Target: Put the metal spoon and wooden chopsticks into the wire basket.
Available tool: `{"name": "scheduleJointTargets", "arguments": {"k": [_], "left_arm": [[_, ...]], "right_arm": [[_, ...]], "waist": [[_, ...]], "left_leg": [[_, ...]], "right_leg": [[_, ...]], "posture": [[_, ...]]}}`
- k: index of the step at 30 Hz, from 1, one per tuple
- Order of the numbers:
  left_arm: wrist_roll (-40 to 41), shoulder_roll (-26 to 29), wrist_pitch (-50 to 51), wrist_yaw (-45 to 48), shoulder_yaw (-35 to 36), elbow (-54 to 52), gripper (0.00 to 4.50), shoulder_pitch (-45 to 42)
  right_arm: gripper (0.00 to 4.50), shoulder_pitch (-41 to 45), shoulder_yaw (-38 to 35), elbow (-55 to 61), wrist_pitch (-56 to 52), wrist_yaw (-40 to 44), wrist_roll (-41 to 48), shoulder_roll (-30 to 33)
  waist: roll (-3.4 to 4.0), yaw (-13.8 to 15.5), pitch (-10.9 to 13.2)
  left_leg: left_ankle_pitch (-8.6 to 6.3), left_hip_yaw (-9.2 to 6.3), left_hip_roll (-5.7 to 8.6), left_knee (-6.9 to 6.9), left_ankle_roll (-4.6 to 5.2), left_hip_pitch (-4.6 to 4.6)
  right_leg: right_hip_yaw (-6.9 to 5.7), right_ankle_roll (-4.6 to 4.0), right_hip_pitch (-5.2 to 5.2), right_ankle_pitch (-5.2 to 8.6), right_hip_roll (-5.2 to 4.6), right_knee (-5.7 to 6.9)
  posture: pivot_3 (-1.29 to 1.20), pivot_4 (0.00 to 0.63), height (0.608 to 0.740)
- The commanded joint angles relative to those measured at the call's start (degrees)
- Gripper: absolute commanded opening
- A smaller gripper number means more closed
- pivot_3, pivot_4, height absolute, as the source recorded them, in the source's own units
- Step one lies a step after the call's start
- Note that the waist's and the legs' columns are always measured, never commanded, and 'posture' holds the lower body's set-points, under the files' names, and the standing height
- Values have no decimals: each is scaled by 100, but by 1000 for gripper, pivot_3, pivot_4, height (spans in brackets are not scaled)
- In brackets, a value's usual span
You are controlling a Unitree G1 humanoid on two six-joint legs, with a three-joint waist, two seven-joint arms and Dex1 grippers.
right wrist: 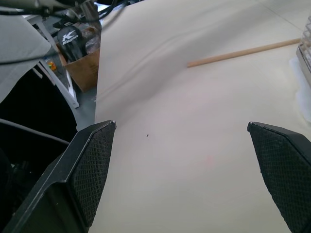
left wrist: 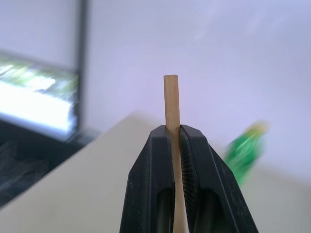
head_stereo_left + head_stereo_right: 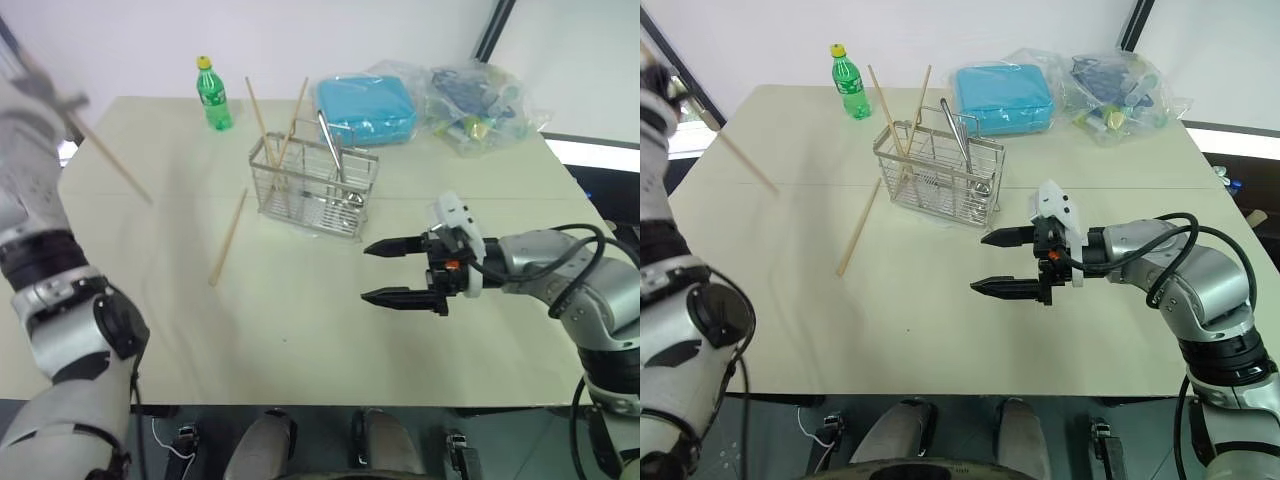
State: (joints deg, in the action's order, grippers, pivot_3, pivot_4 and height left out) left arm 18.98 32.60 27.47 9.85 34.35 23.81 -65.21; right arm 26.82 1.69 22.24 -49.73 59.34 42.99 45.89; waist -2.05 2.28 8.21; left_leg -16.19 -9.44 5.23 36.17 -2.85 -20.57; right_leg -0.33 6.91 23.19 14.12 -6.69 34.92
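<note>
While one stick is held aloft: the wire basket (image 3: 315,188) is taken as landmark.
Left tool (image 2: 176,133): clenched on a wooden chopstick (image 3: 112,160), raised well left of the basket, its long axis slanting.
Right tool (image 3: 398,270): released, empty, near the basket's front right.
Already in the basket: metal spoon (image 3: 332,148), two chopsticks (image 3: 277,125).
Left on the surface (image 3: 300,330): one chopstick (image 3: 228,237), just left of the basket.

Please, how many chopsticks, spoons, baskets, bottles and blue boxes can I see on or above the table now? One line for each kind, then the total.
wooden chopsticks: 4 (two standing in the basket, one lying on the table, one held in the left gripper)
metal spoon: 1
wire basket: 1
green bottle: 1
blue box: 1
Total: 8
</note>
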Motion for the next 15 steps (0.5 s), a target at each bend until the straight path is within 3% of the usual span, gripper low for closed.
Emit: {"name": "scheduleJointTargets", "arguments": {"k": [1,5,15], "left_arm": [[503,-125,-465,558,-180,296,22,-763],[602,-466,-673,1133,-684,486,22,-1051],[307,-1091,-1316,1875,-1721,742,22,-776]], "right_arm": [[4500,62,-233,52,78,-208,33,-87],[4500,102,-445,-18,130,-648,-23,-241],[4500,225,-1322,-96,185,-2121,-44,-832]], "waist": [[2,-15,0],[12,-40,-1],[9,-177,2]], "left_leg": [[-2,0,0,-1,3,5],[-1,4,-1,-6,4,13],[0,-1,-1,-7,5,9]], "right_leg": [[1,1,-1,0,-2,2],[2,3,-3,1,-1,5],[4,3,4,0,4,8]], "posture": [[0,150,725],[0,150,725],[0,150,725]]}}
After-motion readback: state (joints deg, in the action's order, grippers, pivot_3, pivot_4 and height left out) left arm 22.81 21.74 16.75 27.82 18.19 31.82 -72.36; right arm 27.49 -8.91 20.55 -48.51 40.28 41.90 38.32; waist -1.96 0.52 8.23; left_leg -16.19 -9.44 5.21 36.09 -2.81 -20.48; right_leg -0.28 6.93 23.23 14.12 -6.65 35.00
